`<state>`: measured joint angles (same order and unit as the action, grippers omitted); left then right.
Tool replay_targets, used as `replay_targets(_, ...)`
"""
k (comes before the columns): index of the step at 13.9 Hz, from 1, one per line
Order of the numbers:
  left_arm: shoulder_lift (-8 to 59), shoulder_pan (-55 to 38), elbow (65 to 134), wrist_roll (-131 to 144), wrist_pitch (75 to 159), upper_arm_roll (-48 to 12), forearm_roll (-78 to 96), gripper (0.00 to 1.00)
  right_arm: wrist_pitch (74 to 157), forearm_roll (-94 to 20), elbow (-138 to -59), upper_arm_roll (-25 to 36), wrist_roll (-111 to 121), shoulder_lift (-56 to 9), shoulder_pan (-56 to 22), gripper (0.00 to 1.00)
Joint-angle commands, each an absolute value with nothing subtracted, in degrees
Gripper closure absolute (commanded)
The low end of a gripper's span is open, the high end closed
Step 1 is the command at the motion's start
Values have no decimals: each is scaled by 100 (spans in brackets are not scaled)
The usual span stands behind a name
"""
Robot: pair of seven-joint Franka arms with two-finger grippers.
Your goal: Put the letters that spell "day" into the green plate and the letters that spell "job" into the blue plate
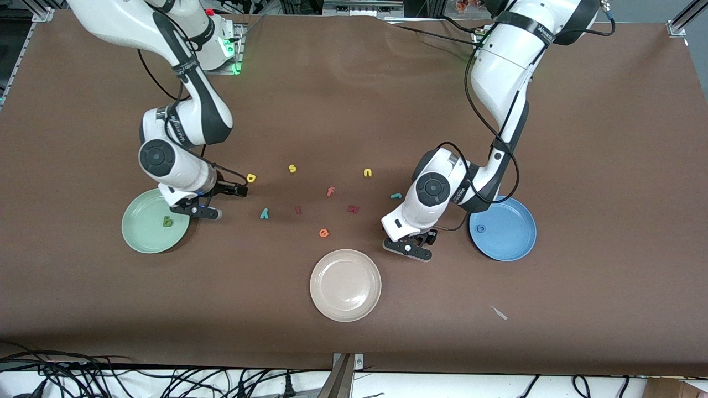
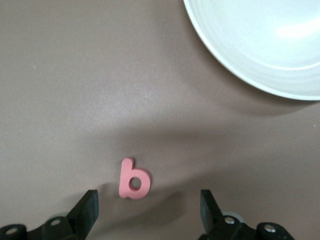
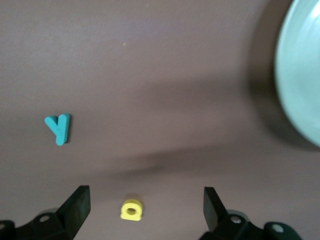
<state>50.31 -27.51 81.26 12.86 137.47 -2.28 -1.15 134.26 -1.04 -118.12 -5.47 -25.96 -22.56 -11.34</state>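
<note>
Two of the six letters are seen already delivered: the dark green b [image 1: 167, 221] lies in the green plate [image 1: 138, 235], and the blue o [image 1: 481, 228] lies in the blue plate [image 1: 514, 243]. Four are left on the brown table [image 1: 581, 138]. The yellow a [image 1: 251, 177] and the teal y [image 1: 265, 213] lie near the green plate, toward the right arm's end; the teal j [image 1: 396, 195] lies beside the left arm's wrist, and the salmon b [image 2: 133, 179] is seen only in the left wrist view, on the table just under the left gripper [image 2: 148, 209], not far from the cream-white plate [image 1: 345, 284]. The left gripper's jaws are spread wide with nothing between them, the b lying free below. The right gripper [image 3: 146, 206] is also held wide and empty, over the table by the green plate's rim, with the a between its fingers in the right wrist view. The yellow s [image 1: 292, 168], yellow n [image 1: 368, 173], salmon f [image 1: 330, 192] and orange e [image 1: 323, 232] are judged to be distractors.
</note>
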Motion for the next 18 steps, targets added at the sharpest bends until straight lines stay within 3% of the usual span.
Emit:
replay_targets(1,5115,-2733,8095,993,14018,-202,-88,14,13999,-141,-12391,-755,-2969,-2013,-1090,0)
replay_targets(5,5115,-2725,8130,949,14036,-202,-386,26,14369,-123,-12691,-879,-3155,-2021,-1134,0)
replay_targets(7,5098,-2690,8156,949,14036,-202,-492,50,14536,-114,-12866,-879,-3155,-2013,-1160,0)
replay_targets(10,5124,-2689,8191,949,14036,-202,-501,54,14581,-105,-12981,-879,-3155,-2021,-1265,1)
replay_targets(11,5124,-2689,8191,941,14036,-202,-501,60,14607,-97,-12999,-879,-3155,-2039,-1283,1)
replay_targets(12,5124,-2681,8191,940,14036,-202,-501,80,14607,-88,-12999,-879,-3155,-2074,-1292,2)
replay_targets(13,5098,-2655,8191,949,14019,-202,-501,93,14599,-62,-12999,-879,-3147,-2092,-1309,5)
replay_targets(18,4756,-2365,8191,792,13564,-220,-492,96,14590,-26,-12999,-879,-3146,-2206,-1327,24)
